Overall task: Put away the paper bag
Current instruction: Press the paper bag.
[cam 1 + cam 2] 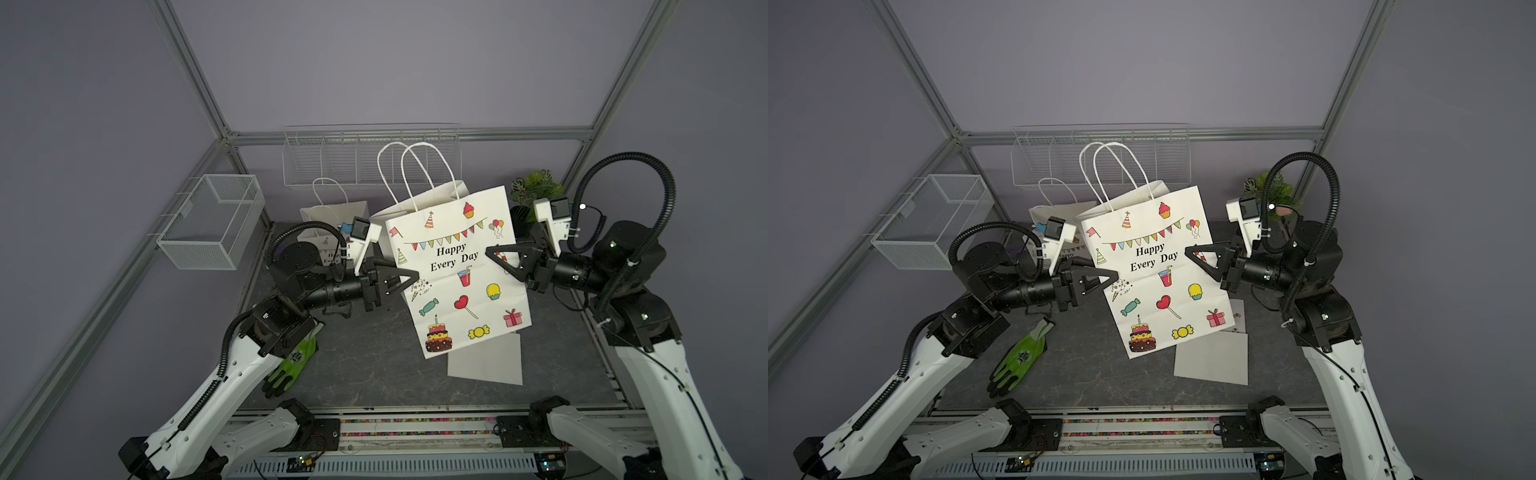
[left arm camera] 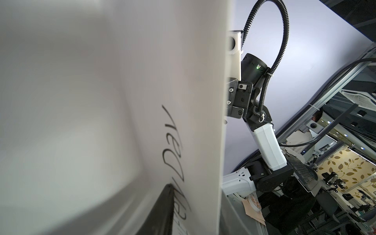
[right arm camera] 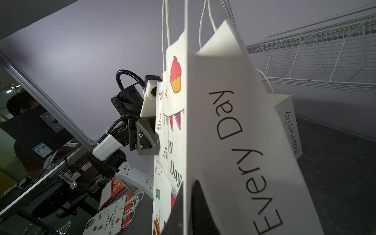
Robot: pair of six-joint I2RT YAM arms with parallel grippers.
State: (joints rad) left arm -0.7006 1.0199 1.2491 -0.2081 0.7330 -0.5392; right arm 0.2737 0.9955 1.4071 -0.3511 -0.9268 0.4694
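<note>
A white paper bag (image 1: pixel 457 270) (image 1: pixel 1154 282) printed "Happy Every Day" hangs tilted above the dark table, handles up, between both arms. My right gripper (image 1: pixel 488 251) (image 1: pixel 1187 250) is shut on the bag's right edge. In the right wrist view its two dark fingers (image 3: pixel 177 213) pinch the fold of the bag (image 3: pixel 234 122). My left gripper (image 1: pixel 415 276) (image 1: pixel 1116 276) is at the bag's left edge. The left wrist view shows one black finger (image 2: pixel 162 211) against the bag's side panel (image 2: pixel 101 101) and the other across the paper's edge.
A second printed bag (image 1: pixel 332 216) stands behind the left arm. A wire rack (image 1: pixel 370 158) hangs on the back wall and a mesh basket (image 1: pixel 212 220) on the left wall. On the table are a green glove (image 1: pixel 295 361), a flat white sheet (image 1: pixel 486 361) and a potted plant (image 1: pixel 536 187).
</note>
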